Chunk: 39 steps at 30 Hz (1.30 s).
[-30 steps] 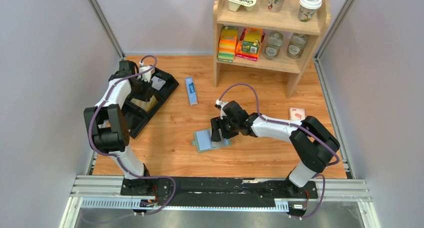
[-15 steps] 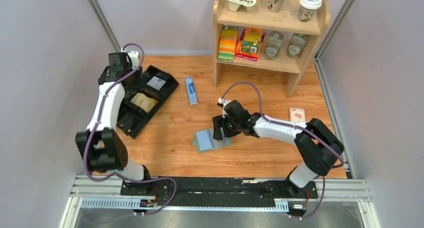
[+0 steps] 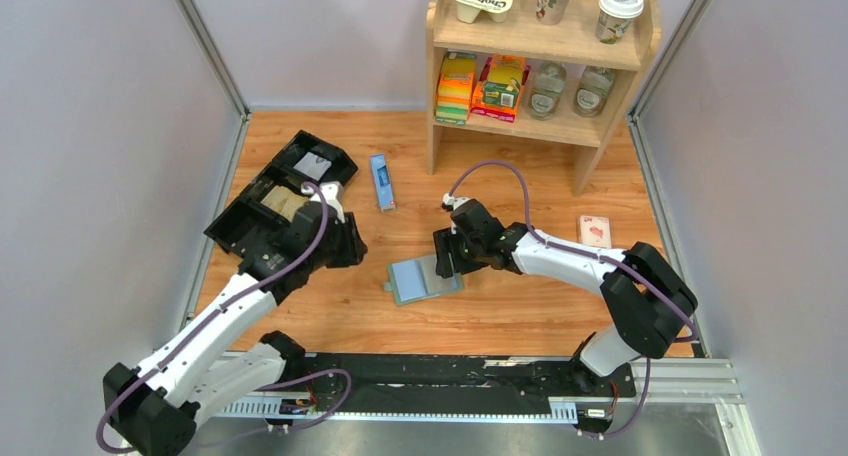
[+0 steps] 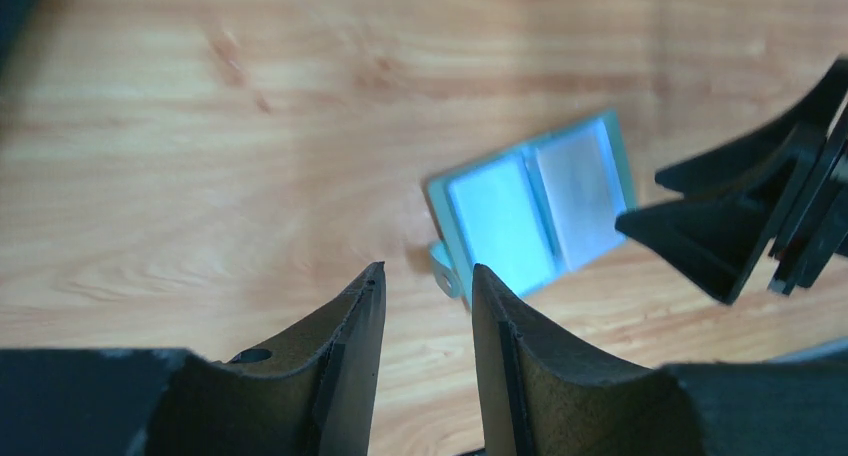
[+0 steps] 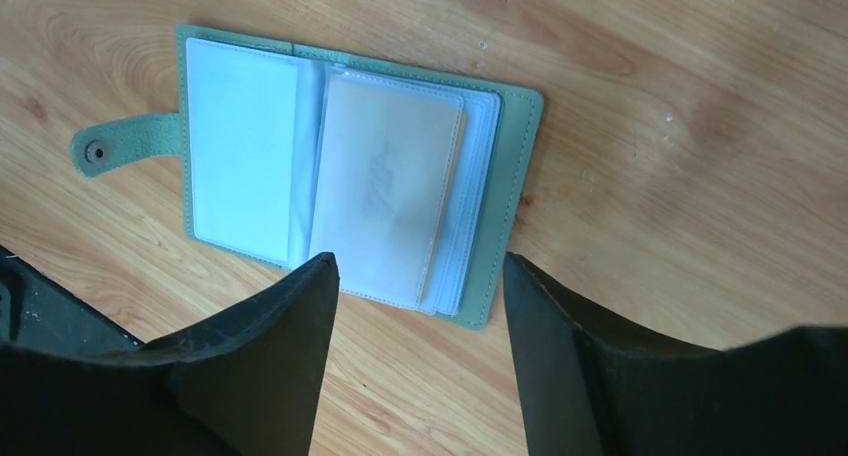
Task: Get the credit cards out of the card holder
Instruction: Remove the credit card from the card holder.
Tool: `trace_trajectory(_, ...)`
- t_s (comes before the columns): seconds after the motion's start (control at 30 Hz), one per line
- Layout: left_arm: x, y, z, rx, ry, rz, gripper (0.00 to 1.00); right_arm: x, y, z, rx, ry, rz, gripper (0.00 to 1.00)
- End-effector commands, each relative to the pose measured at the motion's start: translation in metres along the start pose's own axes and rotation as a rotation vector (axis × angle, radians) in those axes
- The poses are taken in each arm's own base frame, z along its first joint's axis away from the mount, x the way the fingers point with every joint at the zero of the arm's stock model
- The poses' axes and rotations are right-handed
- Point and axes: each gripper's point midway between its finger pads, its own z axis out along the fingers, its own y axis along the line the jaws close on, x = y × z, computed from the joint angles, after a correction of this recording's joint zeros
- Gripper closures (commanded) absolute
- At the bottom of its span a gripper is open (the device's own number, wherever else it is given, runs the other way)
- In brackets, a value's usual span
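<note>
The work is sitting between extractions, by my judgement: one tan crumpled packet (image 3: 286, 204) is lying in a middle compartment of the black tray (image 3: 232, 234) at the upper left of the overhead view, and the arms are regrouping for another card. The card holder (image 3: 424, 279) is lying open and flat on the wooden table (image 3: 520, 311) at the centre of the frame, pale pocket pages facing up. The right gripper (image 5: 418, 266) is hovering over the holder's lower edge in its wrist view, jaws spread wide, gripping nothing. The left gripper (image 4: 427, 273) is aiming at the holder's snap-tab corner from the frame's left, jaws parted by a narrow gap, also empty.

The frosted top sleeve (image 5: 385, 191) is showing a faint mark; whether a card is inside I cannot tell. The next move is calling for one gripper pinning the cover while the other is pinching a card edge and drawing it out sideways.

Against the earlier frames, the left arm is swinging away from the tray toward the centre; the right gripper is barely shifting.
</note>
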Motion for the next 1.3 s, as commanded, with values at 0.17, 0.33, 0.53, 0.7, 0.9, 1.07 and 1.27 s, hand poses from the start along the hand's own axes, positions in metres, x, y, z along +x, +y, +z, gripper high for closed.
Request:
trace_trajectory(0.17, 0.043, -0.064, 0.027, 0.144, 0.027, -0.123, 0.55, -0.016, 0.01, -0.014, -0.008, -0.021, 0.055, 0.46)
trace_trajectory(0.33, 0.066, -0.077, 0.049, 0.156, 0.076, -0.099, 0.55, -0.015, 0.012, -0.011, -0.011, 0.011, 0.072, 0.49)
trace_trajectory(0.53, 0.098, -0.066, 0.072, 0.113, 0.134, -0.105, 0.56, -0.013, 0.017, 0.0, -0.026, 0.037, 0.094, 0.53)
trace_trajectory(0.7, 0.123, -0.057, 0.081, 0.081, 0.206, -0.089, 0.57, -0.006, 0.016, 0.014, -0.023, 0.069, 0.111, 0.54)
trace_trajectory(0.9, 0.143, -0.051, 0.087, 0.056, 0.262, -0.094, 0.56, 0.007, 0.014, 0.033, -0.031, 0.127, 0.121, 0.55)
trace_trajectory(1.07, 0.152, -0.048, 0.089, 0.042, 0.281, -0.085, 0.57, 0.009, 0.023, 0.031, -0.077, 0.138, 0.123, 0.57)
trace_trajectory(1.27, 0.158, -0.053, 0.092, 0.048, 0.301, -0.077, 0.57, -0.001, 0.04, 0.017, -0.156, 0.122, 0.102, 0.57)
